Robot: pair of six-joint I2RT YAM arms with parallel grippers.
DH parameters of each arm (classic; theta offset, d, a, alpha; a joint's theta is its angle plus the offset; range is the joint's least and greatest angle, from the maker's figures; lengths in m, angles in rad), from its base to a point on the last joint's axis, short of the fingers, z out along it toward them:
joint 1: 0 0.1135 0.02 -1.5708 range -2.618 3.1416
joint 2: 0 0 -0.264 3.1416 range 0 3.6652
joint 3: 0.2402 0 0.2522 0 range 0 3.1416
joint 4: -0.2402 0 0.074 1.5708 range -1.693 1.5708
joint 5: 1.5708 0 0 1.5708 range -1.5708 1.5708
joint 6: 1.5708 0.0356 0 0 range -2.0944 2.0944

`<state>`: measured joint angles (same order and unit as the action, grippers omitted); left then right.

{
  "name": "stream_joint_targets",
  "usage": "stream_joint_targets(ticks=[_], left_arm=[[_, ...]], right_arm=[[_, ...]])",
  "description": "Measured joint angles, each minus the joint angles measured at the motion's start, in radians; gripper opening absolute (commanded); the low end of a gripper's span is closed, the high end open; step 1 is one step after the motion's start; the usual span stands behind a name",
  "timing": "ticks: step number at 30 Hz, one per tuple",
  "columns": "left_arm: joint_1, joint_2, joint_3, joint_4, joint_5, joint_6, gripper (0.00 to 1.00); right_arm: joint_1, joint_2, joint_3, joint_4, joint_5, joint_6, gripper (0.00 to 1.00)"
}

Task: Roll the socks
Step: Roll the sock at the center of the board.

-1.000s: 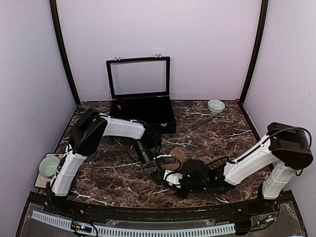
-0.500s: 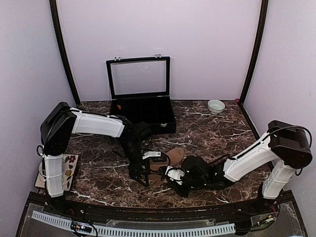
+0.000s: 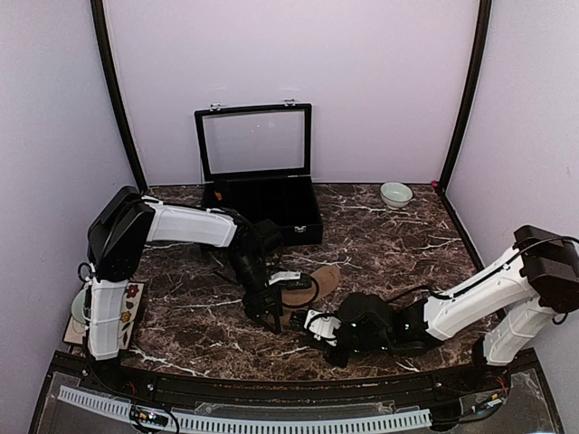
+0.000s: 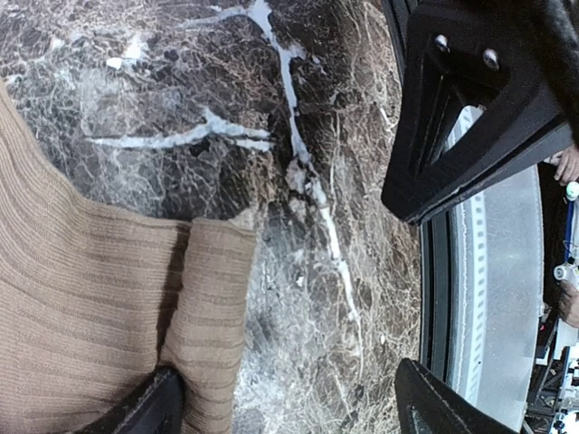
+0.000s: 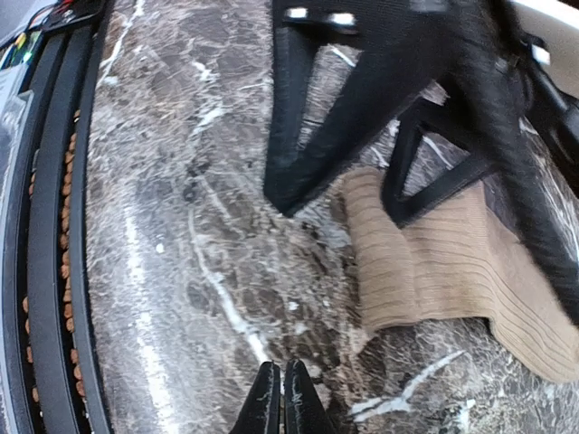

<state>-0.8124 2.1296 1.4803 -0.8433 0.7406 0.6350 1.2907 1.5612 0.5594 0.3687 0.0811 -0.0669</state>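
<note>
A tan ribbed sock [image 3: 312, 285] lies flat on the marble table in front of the case. It fills the left of the left wrist view [image 4: 81, 307], its edge folded over, and sits at the right in the right wrist view [image 5: 443, 262]. My left gripper [image 3: 268, 309] is open wide at the sock's near end [image 4: 289, 411]. One finger rests on the fold and the other stands on bare marble [image 5: 348, 203]. My right gripper [image 3: 318, 327] is shut and empty [image 5: 282, 398], on the marble just short of the sock.
A black case [image 3: 262, 210] with its glass lid open stands at the back. A white bowl [image 3: 395, 194] sits at the back right. A flowered mat [image 3: 127, 303] with a green bowl [image 3: 79, 307] lies at the left edge. The table's front rail [image 5: 45, 235] is close.
My left arm has swung its elbow and set its open gripper at the sock's near end. My right gripper has drawn back a little toward the near edge.
</note>
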Motion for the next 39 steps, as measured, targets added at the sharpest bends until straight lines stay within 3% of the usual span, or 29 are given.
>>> stream_joint_targets(ticks=[9,18,29,39], left_arm=[[0.015,0.041,0.03,-0.053,0.053,0.084,0.85],[0.018,0.071,0.045,-0.066,0.097,0.103,0.87],[0.018,0.08,0.063,-0.089,0.109,0.106,0.91],[0.018,0.068,0.064,-0.091,0.11,0.107,0.93]], right_arm=[[0.014,0.141,0.063,0.097,0.091,-0.066,0.19],[-0.005,0.215,0.116,0.195,0.135,-0.11,0.21],[-0.068,0.281,0.112,0.24,0.114,-0.101,0.06],[-0.086,0.293,0.077,0.317,0.072,-0.04,0.01]])
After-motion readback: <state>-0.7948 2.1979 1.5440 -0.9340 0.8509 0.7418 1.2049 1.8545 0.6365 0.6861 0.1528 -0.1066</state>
